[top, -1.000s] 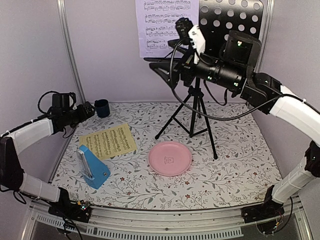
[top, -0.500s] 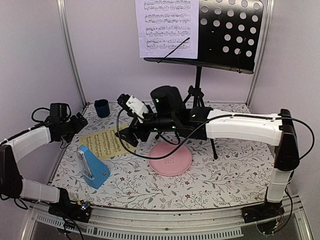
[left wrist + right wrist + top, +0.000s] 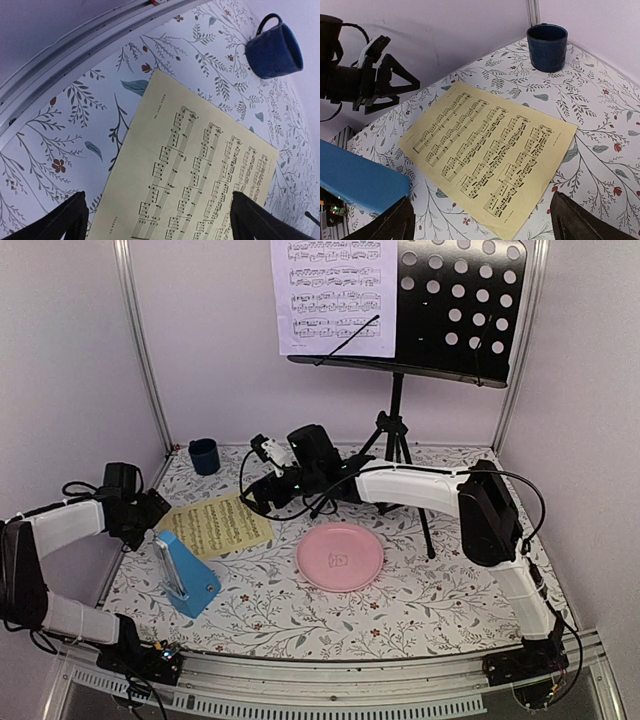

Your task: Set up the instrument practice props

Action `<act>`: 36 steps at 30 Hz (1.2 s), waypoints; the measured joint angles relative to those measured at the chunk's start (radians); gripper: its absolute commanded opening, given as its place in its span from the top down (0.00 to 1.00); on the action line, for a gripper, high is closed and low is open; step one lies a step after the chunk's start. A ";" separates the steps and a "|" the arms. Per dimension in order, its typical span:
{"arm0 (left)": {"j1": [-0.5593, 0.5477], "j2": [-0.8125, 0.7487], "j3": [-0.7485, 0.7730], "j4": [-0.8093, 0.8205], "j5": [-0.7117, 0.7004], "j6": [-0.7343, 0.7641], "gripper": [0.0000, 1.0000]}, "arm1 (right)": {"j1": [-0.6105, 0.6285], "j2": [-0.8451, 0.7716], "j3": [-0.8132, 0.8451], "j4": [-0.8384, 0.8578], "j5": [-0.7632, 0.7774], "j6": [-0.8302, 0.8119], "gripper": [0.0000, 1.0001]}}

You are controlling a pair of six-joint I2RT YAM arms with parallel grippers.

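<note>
As both tools are gathered at the yellow sheet of music point(image 3: 215, 523), the step in hand is judged to be its pickup for the stand.

Noted, left to right:

- Left tool point(image 3: 157, 220): held low beside the sheet's left corner. Fingers are spread wide and nothing is gripped.
- Blue metronome point(image 3: 187, 575): set upright on the counter point(image 3: 450, 590) at front left, just beside the sheet's near-left corner. Contact cannot be told.
- Dark blue cup point(image 3: 204, 455): parked in the far-left corner, apart from the sheet.
- Yellow sheet: laid flat, printed side up and skewed to the counter's edges. Rows of black staves are seen on pale yellow paper. No curl or lifted edge is seen.
- Right tool point(image 3: 485, 222): reached across from the right, above the sheet's right edge. Fingers are parted wide and nothing is held.
- Pink plate point(image 3: 340, 556): at mid-counter, clear of the sheet.
- Lilac sheet of music point(image 3: 333, 295): already propped on the left half of the black perforated music stand point(image 3: 460, 310). The right half of the desk is left bare, and that spot is judged to be meant for the yellow sheet.

Next move, as judged: an edge or corner must be raised before any pinch can be made, since thin, limp paper lying flush gives fingers little to close on. It is likely that one tool will be needed to pin or nudge the sheet while the other takes the edge. Which tool will take it cannot be told.
</note>
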 measured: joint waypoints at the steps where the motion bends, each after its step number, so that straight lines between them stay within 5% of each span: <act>1: 0.002 0.008 -0.003 -0.001 0.000 -0.004 0.01 | -0.013 0.019 0.021 0.000 -0.005 0.017 0.05; 8: 0.006 0.069 -0.019 0.019 0.000 -0.014 0.03 | -0.038 0.132 0.061 -0.008 -0.025 0.081 0.10; 16: 0.006 0.176 -0.042 0.101 0.055 0.010 0.05 | -0.031 0.243 0.092 -0.023 -0.035 0.101 0.32; 27: 0.010 0.228 -0.067 0.245 0.150 0.031 0.08 | -0.032 0.274 0.109 -0.023 -0.032 0.122 0.50; 36: 0.011 0.254 -0.132 0.466 0.325 0.036 0.08 | -0.034 0.286 0.119 -0.022 -0.033 0.122 0.54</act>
